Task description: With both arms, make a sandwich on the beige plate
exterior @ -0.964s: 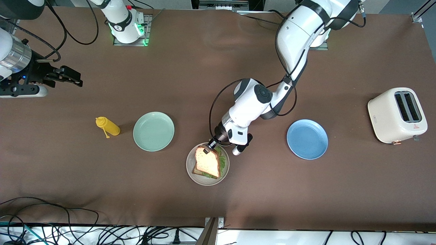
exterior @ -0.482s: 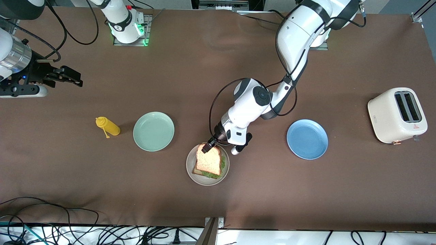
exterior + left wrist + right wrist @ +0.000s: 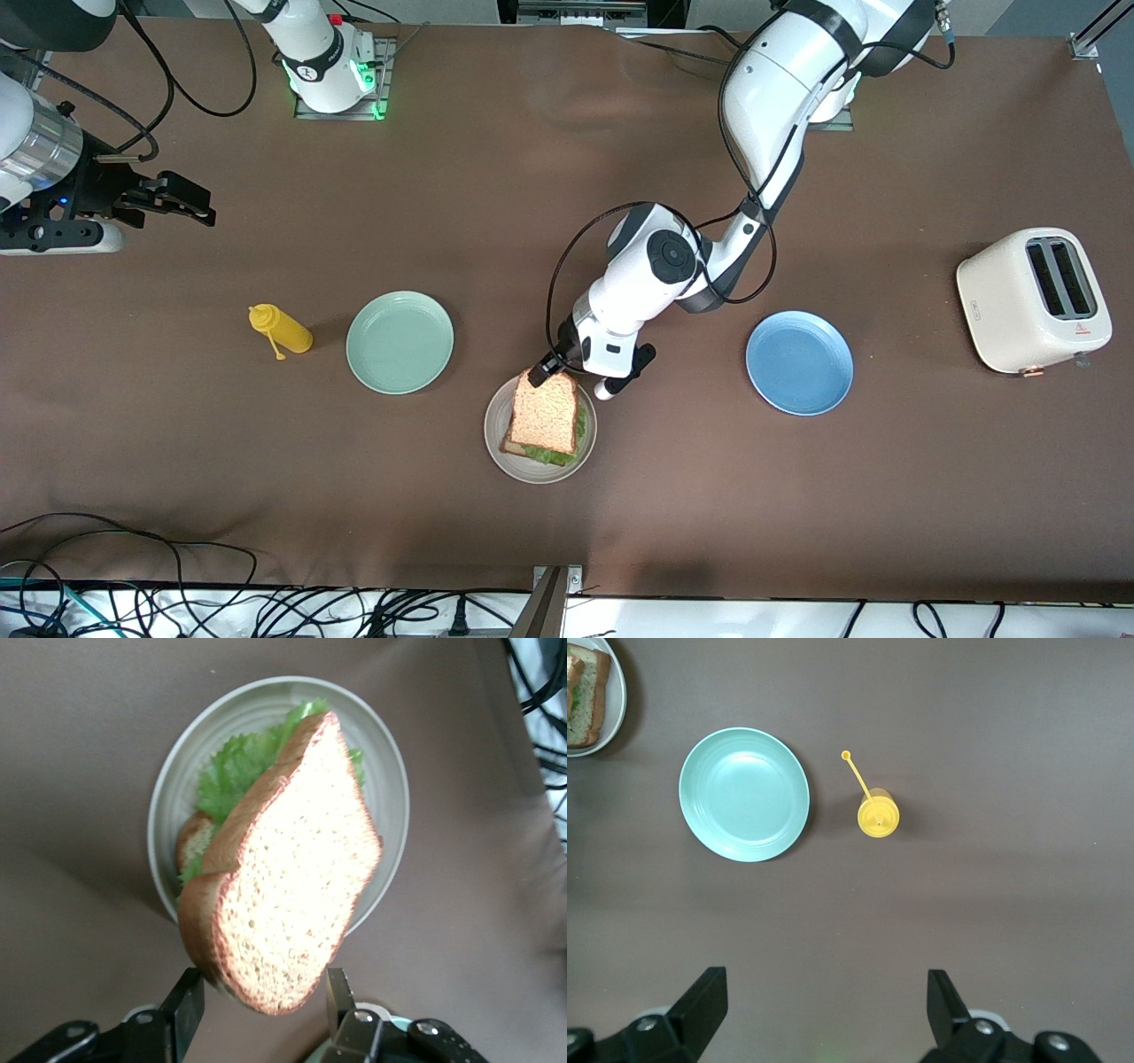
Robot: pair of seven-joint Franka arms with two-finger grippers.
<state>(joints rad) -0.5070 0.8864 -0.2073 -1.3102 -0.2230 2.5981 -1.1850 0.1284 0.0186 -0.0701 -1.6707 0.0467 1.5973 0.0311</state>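
since a second ago my left gripper (image 3: 539, 373) has let the top slice settle and drawn off toward the edge of the beige plate (image 3: 493, 440); its jaws now stand apart on either side of the slice's near corner, clamped on nothing as far as i can judge from the left wrist view, where the bread shows between the two fingers (image 3: 183, 1010) with a gap at each. the sandwich (image 3: 542, 424) sits on that plate, near the front camera, between the mint-green plate (image 3: 400, 342) and the blue plate (image 3: 799, 361). to finish this release well i would lift straight up before swinging away, so a finger does not catch the crust and drag the slice off the lettuce. the bread is speckled wholegrain with a darker crust, square with a domed end, lying slightly askew over ruffled green leaf. my right gripper (image 3: 177, 200) waits at its end of the bench, jaws wide apart, above the bench near the yellow squeeze bottle (image 3: 282, 330). a cream toaster (image 3: 1032, 300) stands at the left arm's end.
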